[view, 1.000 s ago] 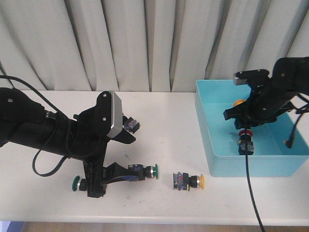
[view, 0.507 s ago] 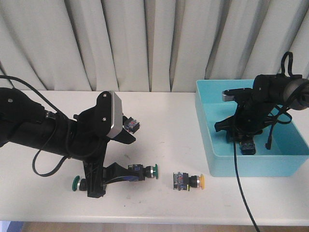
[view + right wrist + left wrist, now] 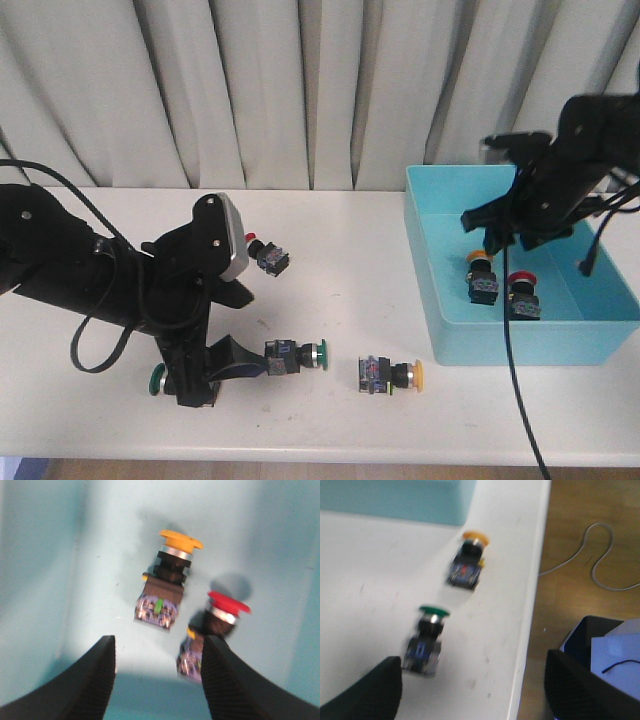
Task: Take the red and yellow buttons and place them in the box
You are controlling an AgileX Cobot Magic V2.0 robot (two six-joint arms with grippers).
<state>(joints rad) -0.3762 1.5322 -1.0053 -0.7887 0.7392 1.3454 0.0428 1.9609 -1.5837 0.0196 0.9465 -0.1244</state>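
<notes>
Two done: a yellow-capped push-button switch [image 3: 167,582] and a red-capped one [image 3: 212,630] lie in the turquoise plastic box [image 3: 432,300]. Right gripper [image 3: 157,672] above them, jaws half open, empty.

Left on the white counter [image 3: 330,230]: another yellow-capped switch [image 3: 467,560] near the front edge and a red-capped switch [image 3: 265,256] farther back. Left gripper [image 3: 470,690] jaws wide, green-capped switch [image 3: 426,642] just ahead.

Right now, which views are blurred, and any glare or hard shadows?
Left wrist view: motion-blurred, green button and yellow button smeared. Right wrist view: mild blur, the red button softest, soft shadows on the box floor. Front view: sharp except for the motion-blurred right arm and gripper, even light, no glare.
</notes>
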